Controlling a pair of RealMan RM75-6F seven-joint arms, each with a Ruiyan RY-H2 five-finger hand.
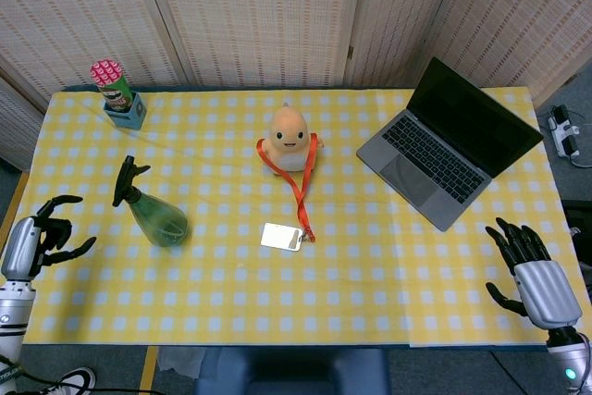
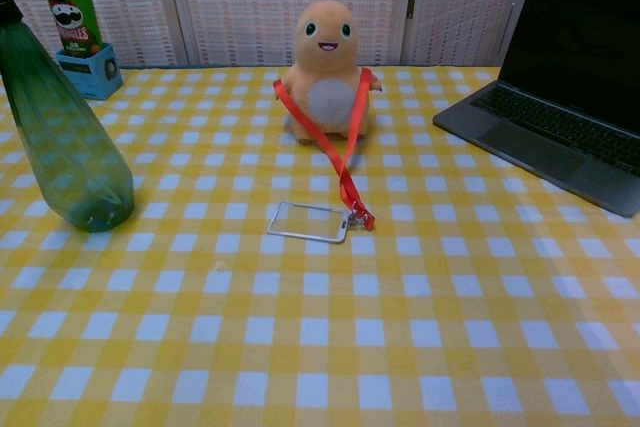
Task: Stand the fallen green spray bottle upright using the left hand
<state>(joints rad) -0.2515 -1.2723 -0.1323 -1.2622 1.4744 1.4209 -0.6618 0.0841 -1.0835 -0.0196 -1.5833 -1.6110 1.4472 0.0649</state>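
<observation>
The green spray bottle [image 1: 157, 216] with its black trigger head stands upright on the yellow checked table, at the left side; the chest view shows the green spray bottle [image 2: 62, 137] at the far left, free of any hand. My left hand [image 1: 35, 240] is over the table's left edge, well apart from the bottle, its fingers spread and holding nothing. My right hand [image 1: 534, 273] hovers over the table's front right corner, fingers apart and empty. Neither hand shows in the chest view.
An orange plush toy [image 1: 289, 137] with a red lanyard and a clear badge holder [image 1: 281, 236] sits mid-table. An open laptop [image 1: 449, 141] lies at the right. A chips can in a blue box [image 1: 118, 94] stands at the back left.
</observation>
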